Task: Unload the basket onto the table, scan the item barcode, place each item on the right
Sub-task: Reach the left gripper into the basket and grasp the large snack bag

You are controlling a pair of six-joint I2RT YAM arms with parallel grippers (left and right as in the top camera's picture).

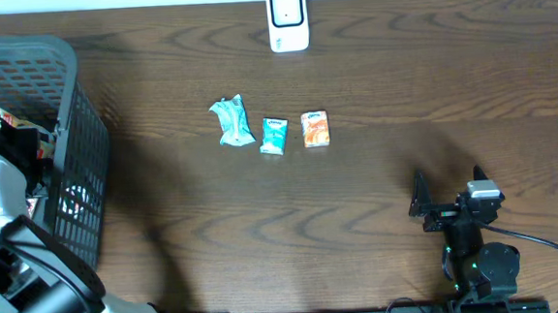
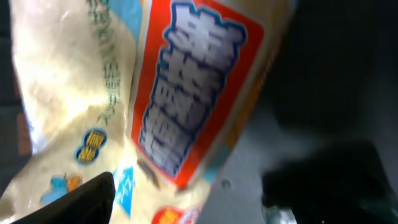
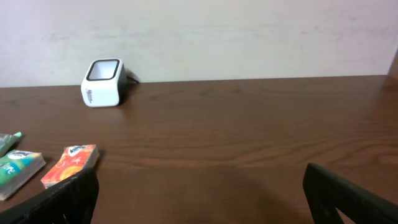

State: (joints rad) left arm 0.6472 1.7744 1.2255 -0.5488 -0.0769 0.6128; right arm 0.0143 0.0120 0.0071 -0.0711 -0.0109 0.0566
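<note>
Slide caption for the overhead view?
Left arm in gray basket, three snack packets lined up before the white scanner, right gripper open.

packet (image 2: 186, 93): blurred, edges cropped | basket (image 1: 81, 169): cut by left edge

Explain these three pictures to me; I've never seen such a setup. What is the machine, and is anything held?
Two robot arms, each with a two-finger gripper, work at a wooden table. The overhead view looks straight down; the other two come from a camera on each wrist. On the table lie a crumpled teal packet, a small blue packet, an orange packet and a white scanner; a grey basket stands at the left. The left gripper is inside the basket, fingers wide apart by a yellow packet with a red label; whether it grips it I cannot tell. The right gripper is open and empty.
</note>
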